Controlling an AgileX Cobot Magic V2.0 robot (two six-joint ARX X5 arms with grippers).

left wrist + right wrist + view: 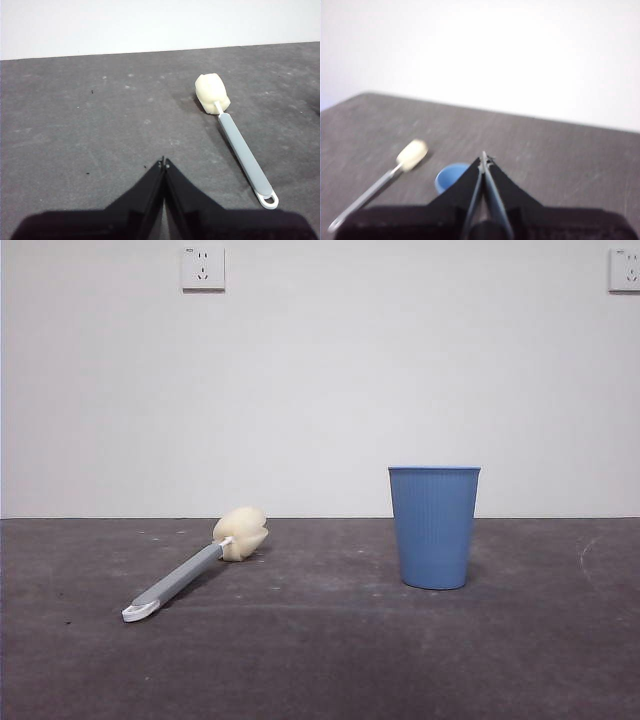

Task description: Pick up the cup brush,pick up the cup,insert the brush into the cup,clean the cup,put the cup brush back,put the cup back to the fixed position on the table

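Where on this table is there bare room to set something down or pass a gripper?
Bare table runs between the cup brush and the cup, across the whole near strip in front of both, and beyond each toward the side edges. Nothing is crowded; both grippers, left gripper and right gripper, are shut and holding nothing.

Bare lab: white wall [320,380], sockets [203,268], scuffed table [320,660].

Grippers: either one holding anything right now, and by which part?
Nothing is held. The left gripper and right gripper are both shut and empty; the cup brush lies on the table, and the cup stands untouched.
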